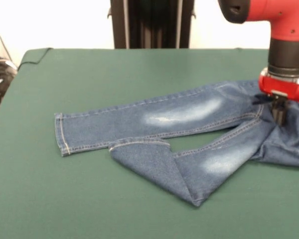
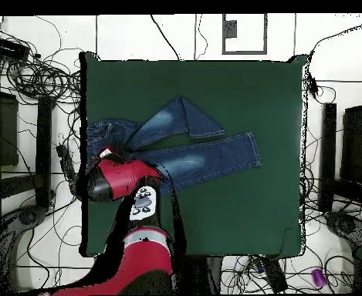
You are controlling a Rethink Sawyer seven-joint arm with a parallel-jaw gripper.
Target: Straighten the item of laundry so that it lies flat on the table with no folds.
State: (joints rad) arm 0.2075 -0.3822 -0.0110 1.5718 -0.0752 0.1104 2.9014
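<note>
- The bench (image 1: 114,209), covered in dark green cloth, is far larger than what lies on it. In the overhead view broad bare cloth lies along its top edge, its right edge and most of its bottom edge, so there is plenty of open room on those sides.
- The red and black arm (image 2: 130,254) comes up over the bench's bottom edge near the bottom-left corner in the overhead view. There its bulk hides the part of the cloth it stands over; the front view shows that spot from the side instead.
- The jeans (image 1: 179,114) reach from the left well into the right half of the bench in the overhead view, the waistband just beside the left edge. The long axis runs across the bench, cuffs pointing toward the right edge.
- One leg lies straight and flat, its hemmed cuff (image 1: 62,134) well right of mid-bench in the overhead view.
- The other leg is doubled back on itself; the front view shows the fold as a point toward the near edge, with the cuff turned up beside the straight leg.
- The fingers (image 1: 279,112) stand on the denim near the waist, close together; whether they pinch the cloth I cannot tell.
</note>
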